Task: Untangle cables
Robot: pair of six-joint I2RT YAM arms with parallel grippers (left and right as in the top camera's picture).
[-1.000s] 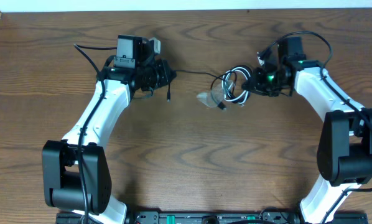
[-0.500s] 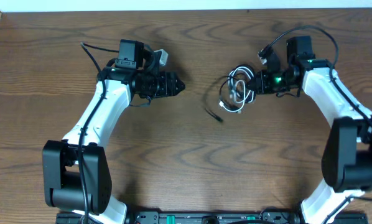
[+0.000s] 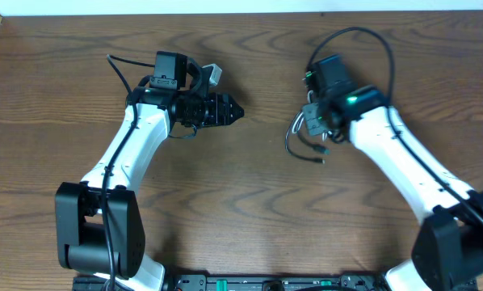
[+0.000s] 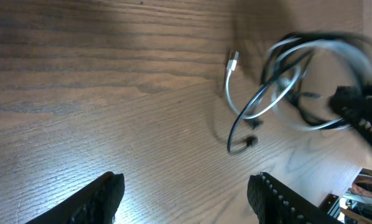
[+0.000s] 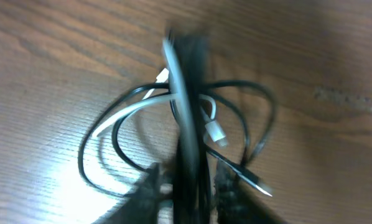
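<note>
Clamps the right claw (image 5: 189, 182) on a bunched part of the cables (image 5: 173, 118), black loops plus a white one, apparently to hoist the knot off the bench (image 3: 249, 210) and let the loose coils sag open; blurs badly in the right wrist view, so reads as pinched on the bundle rather than proven beyond doubt. Places the tangle right of centre on the far half of the bench, directly under the right claw's nose, with one black tail trailing toward the near side. Parks the left claw (image 4: 186, 185) well apart from the tangle, fingers spread wide and empty, aimed straight at the loops, likely staged to take a free end against the anchor of the opposite grip. Offers two obvious ends in the left wrist view: a white plug (image 4: 234, 60) low by the wood and a black plug (image 4: 251, 142) at the tip of a black curve. Calls for seizing one of those rather than the crossed middle, to avoid tightening the crossing by pulling on it. Risks dragging the whole bundle along if tugged before finding a truly free strand.
</note>
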